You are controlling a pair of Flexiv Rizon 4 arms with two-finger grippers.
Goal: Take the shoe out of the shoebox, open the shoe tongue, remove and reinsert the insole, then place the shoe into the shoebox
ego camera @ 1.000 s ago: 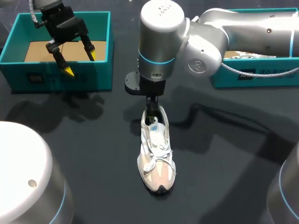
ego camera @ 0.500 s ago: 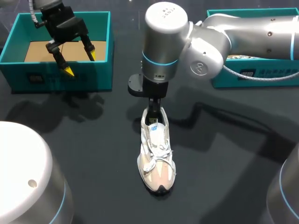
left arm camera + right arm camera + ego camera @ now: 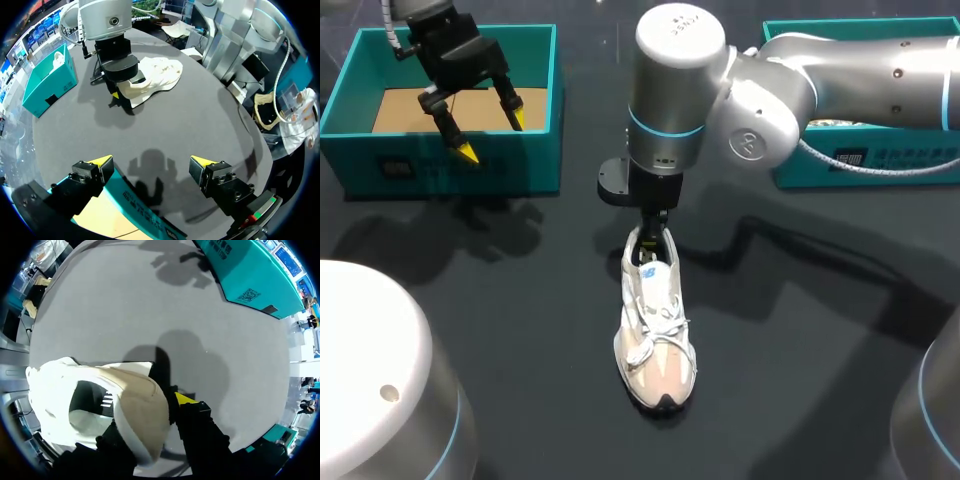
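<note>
A white and beige sneaker [image 3: 655,330] lies on the dark table, toe toward the front edge. My right gripper [image 3: 648,240] comes straight down onto its heel. In the right wrist view the heel wall of the sneaker [image 3: 100,400] sits between the fingers of my right gripper [image 3: 155,415], one finger inside the opening and the yellow-tipped one [image 3: 185,399] pressed on the outside, so it is shut on the heel. My left gripper [image 3: 492,135] hangs open above the left teal shoebox [image 3: 450,165]. The left wrist view shows the left gripper [image 3: 150,162] open and empty, with the sneaker [image 3: 155,80] far ahead.
A second teal shoebox [image 3: 860,160] stands at the back right under my right arm, with something white inside. The left shoebox [image 3: 250,275] lies to the left of the right gripper and farther back. Large grey robot bases [image 3: 370,370] [image 3: 930,400] fill the front corners.
My right arm has shifted slightly to the right and its fingers have closed on the sneaker's heel. The left arm and the sneaker have stayed put.
</note>
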